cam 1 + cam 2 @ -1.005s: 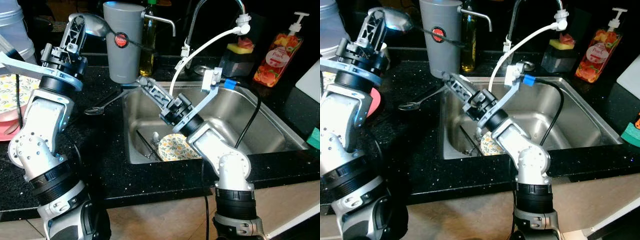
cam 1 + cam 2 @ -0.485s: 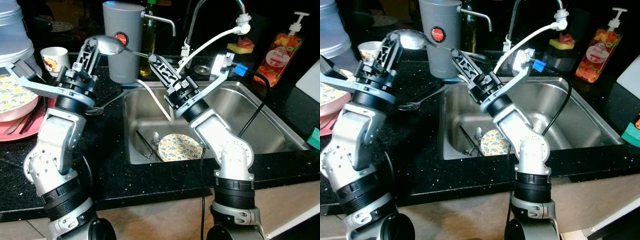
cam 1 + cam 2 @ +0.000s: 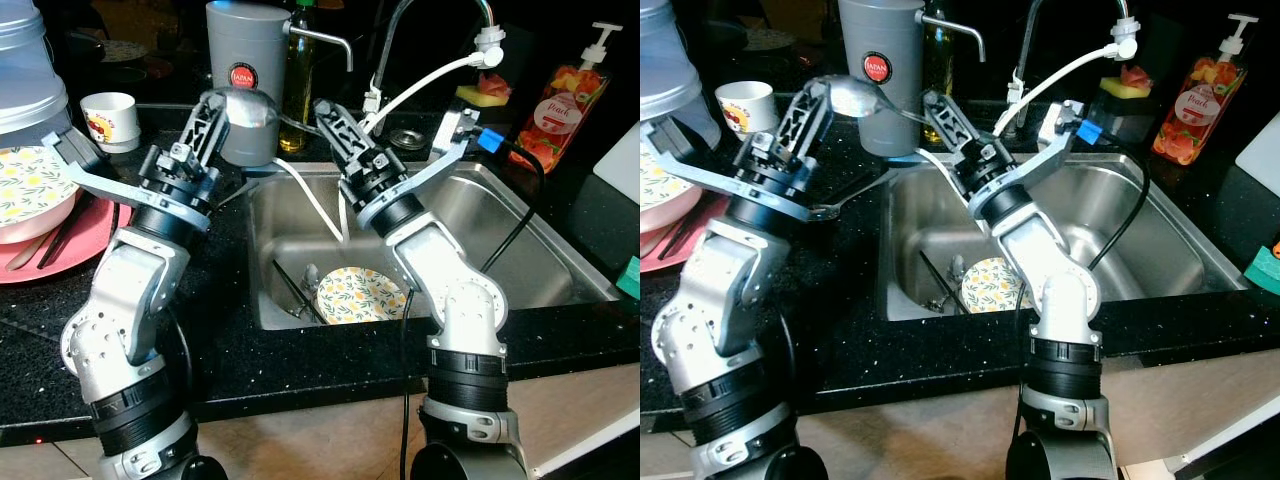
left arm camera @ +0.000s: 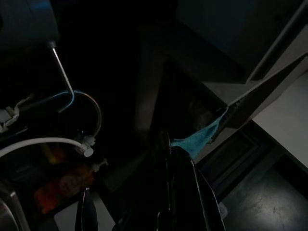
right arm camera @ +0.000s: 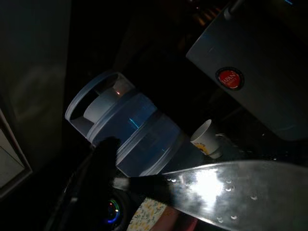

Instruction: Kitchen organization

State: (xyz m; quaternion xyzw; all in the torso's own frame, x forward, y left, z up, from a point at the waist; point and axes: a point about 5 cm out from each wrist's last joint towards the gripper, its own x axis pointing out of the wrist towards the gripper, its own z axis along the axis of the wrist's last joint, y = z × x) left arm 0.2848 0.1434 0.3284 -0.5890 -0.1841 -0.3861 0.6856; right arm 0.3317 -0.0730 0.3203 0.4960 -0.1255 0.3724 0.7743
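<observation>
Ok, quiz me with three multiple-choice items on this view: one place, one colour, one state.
1. The soap bottle stands: A in the sink; B behind the sink, right of the faucet; C on the pink tray.
2. The badge on the grey dispenser is: A blue; B green; C red.
3. The large metal spoon is: A lying in the sink; B held up in the air; C on the floor.

B: it stands right of the faucet. C: the round badge is red. B: it hangs between the left gripper and right gripper.

Your head pictures are bright and sharp, with shine on the sink (image 3: 520,240). Your wrist pictures are very dark.
</observation>
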